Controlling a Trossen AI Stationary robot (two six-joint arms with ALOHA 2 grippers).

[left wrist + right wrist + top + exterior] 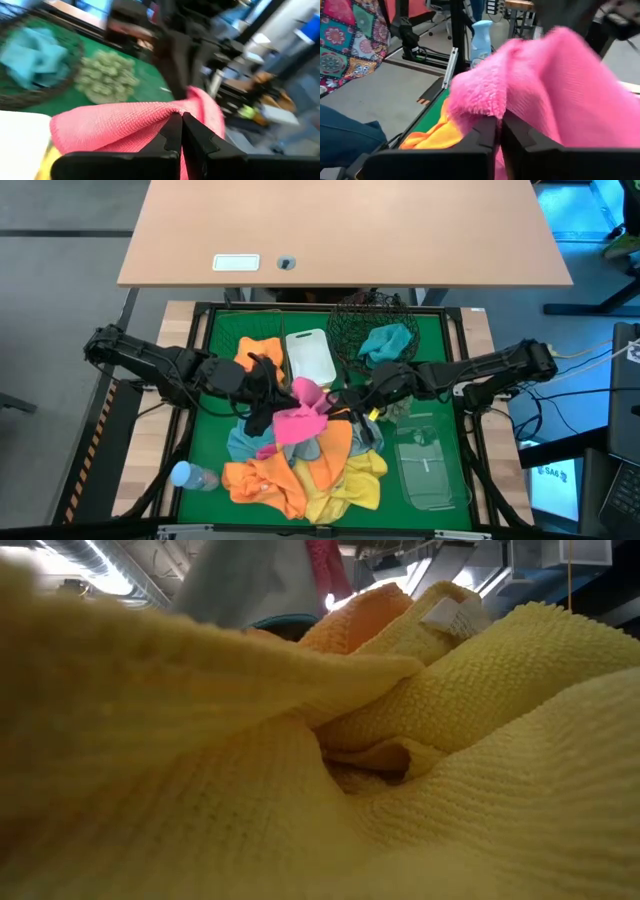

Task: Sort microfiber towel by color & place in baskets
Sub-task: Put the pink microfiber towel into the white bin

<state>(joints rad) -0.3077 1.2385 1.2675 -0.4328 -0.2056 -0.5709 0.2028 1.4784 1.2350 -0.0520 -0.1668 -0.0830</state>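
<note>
I have both arms reaching in over the green mat (215,450), and I take the pink towel (298,420) at the middle of the mat as my landmark. My left gripper (181,131) is clamped on one edge of that pink towel, fingers pressed together with the cloth pinched between them; my right gripper (499,131) is clenched on the same towel from the opposite side, its fingers squeezed tight on the fuzzy pink fabric. The towel hangs stretched between my two grippers, above the heap. Just below it lie the rest of the towels: a grey-blue one (243,444), orange ones (262,478) and yellow ones (352,485). Beyond the pink towel, toward the far edge of the mat, stands the white tub (311,356); beside that is the round black mesh basket (352,320) with a teal towel (385,340) in it, and an orange towel (258,348) lies on the tub's other side. On my right-arm side of the pink towel lies the clear tray (430,465). The spiky ball plant (106,76) sits near the mesh basket. A clear bottle with a blue cap (190,476) lies at the heap's left-arm edge. In the low view, yellow cloth (480,760) fills nearly everything.
</note>
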